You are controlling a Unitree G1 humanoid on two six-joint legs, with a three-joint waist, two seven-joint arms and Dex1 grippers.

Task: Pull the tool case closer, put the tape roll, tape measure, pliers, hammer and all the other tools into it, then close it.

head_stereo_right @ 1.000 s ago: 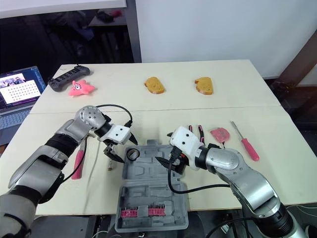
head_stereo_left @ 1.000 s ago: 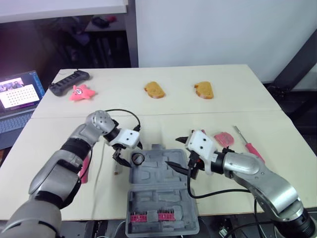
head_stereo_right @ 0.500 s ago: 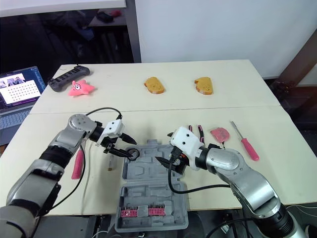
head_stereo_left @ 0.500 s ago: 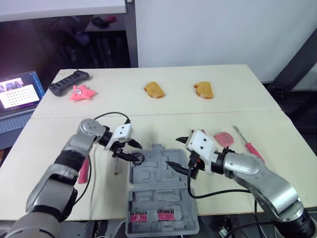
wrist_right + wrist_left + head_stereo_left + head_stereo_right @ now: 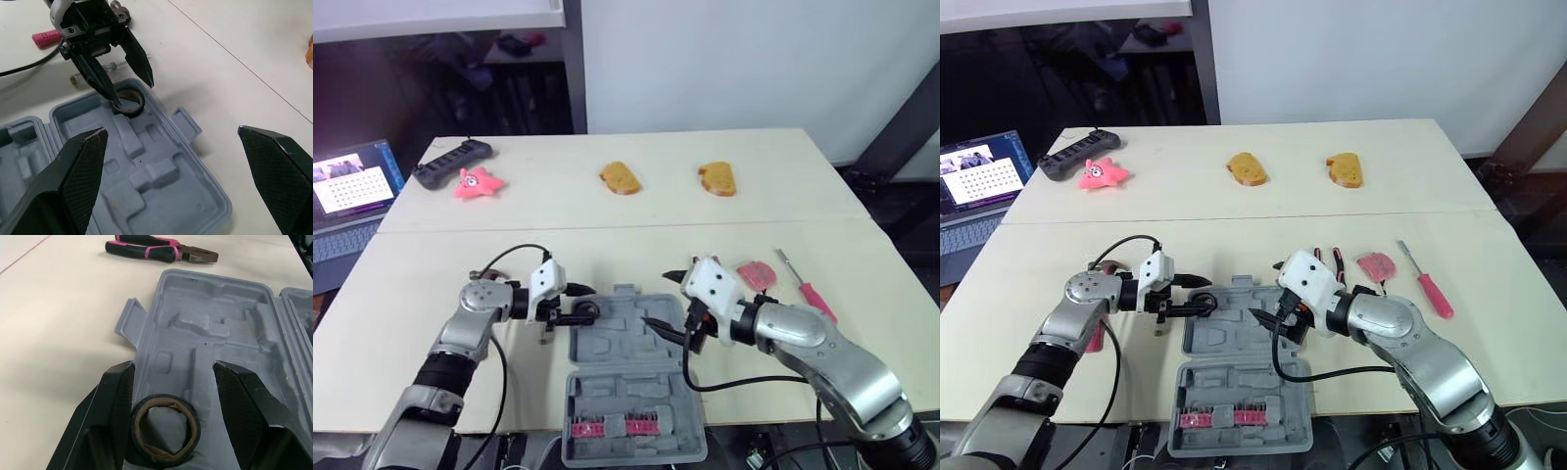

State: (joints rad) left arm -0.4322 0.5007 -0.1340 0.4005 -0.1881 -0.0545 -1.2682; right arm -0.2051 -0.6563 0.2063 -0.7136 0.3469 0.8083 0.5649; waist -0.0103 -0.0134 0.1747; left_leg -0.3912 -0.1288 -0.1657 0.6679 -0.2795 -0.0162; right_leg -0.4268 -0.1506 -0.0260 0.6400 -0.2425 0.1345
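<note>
The grey tool case (image 5: 636, 387) lies open at the table's near edge. A black tape roll (image 5: 166, 398) sits in the case's far left corner. My left gripper (image 5: 587, 302) lies low over that corner with its fingers on either side of the roll. One finger (image 5: 115, 401) is against the roll; the other stands clear of it. My right gripper (image 5: 658, 302) hangs wide open over the case's right edge. Black-and-pink pliers (image 5: 1327, 257), a pink tape measure (image 5: 756, 274) and a pink-handled screwdriver (image 5: 806, 287) lie to the right.
A pink handle (image 5: 1095, 338) lies under my left arm, and a small clear tool (image 5: 545, 333) sits left of the case. On the far half are two bread pieces (image 5: 619, 177), a pink star toy (image 5: 475, 183) and a black block (image 5: 450, 162). A laptop (image 5: 352, 191) stands far left.
My left arm has stayed low and turned its gripper level, and its jaws have narrowed around the tape roll. The right arm has stayed still.
</note>
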